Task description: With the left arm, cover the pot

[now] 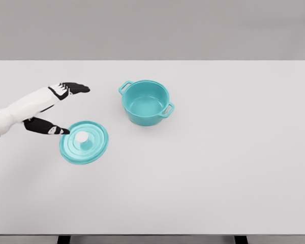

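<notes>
On the left, your left robot hand [60, 109] is spread open & holds nothing. The thumb tip sits right by the lid's left rim, other fingers point off to the right, farther back. The teal lid [84, 142] lies flat on the white bench [218, 168], white knob up. The teal pot [145, 102] is to the right & a bit farther back, open, w/ nothing in it. Watch out: I think a push on the rim could slide the lid away. Grab the small knob badly & it may slip.
</notes>
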You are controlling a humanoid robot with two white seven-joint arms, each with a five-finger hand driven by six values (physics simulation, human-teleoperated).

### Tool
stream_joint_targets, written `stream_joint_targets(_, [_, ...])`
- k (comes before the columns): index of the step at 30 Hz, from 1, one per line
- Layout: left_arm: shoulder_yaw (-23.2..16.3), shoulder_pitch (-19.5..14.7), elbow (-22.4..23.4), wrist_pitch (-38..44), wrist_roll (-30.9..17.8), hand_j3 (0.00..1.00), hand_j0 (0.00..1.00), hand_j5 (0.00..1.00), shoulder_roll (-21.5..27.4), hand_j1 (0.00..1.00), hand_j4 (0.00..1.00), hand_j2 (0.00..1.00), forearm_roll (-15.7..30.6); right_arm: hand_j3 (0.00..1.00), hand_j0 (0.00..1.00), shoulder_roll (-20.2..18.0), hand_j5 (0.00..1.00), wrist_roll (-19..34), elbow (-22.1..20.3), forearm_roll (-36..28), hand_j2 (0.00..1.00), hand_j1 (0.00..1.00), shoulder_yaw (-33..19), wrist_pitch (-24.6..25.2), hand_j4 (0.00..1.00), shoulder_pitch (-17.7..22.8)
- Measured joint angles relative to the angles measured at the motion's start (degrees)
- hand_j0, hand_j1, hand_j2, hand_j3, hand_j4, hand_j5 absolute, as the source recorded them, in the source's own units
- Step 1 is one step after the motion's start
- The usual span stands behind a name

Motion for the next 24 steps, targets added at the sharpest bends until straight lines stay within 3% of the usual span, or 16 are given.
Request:
stream_joint_targets(12, [-5.07, -0.35, 0.19, 0.01, 1.21, 1.00, 1.00, 1.00, 0.82, 1.00, 1.00, 1.00, 8.24, 1.00, 1.00, 0.00, 1.00, 0.00, 0.03, -0.05, 1.00, 1.00, -0.09, 0.03, 1.00, 0.00])
stream_joint_targets(15, [-4.60, 1.67, -0.91, 0.00, 1.16, 1.00, 1.00, 1.00, 0.69, 1.00, 1.00, 1.00, 9.20, 1.00, 1.00, 0.00, 1.00, 0.00, 0.03, -0.05, 1.00, 1.00, -0.09, 0.04, 1.00, 0.00])
stream_joint_targets(20, [-4.29, 2.55, 4.64, 0.01, 1.00, 1.00, 1.00, 1.00, -0.77, 1.00, 1.00, 1.00, 9.75, 1.00, 1.00, 0.00, 1.00, 0.00, 0.03, -0.05, 1.00, 1.00, -0.10, 0.03, 1.00, 0.00])
stream_joint_targets(24, [-4.57, 3.60, 6.41, 0.01, 0.79, 1.00, 1.00, 1.00, -3.51, 1.00, 1.00, 1.00, 8.39, 1.00, 1.00, 0.00, 1.00, 0.01, 0.03, -0.05, 1.00, 1.00, -0.10, 0.04, 1.00, 0.00])
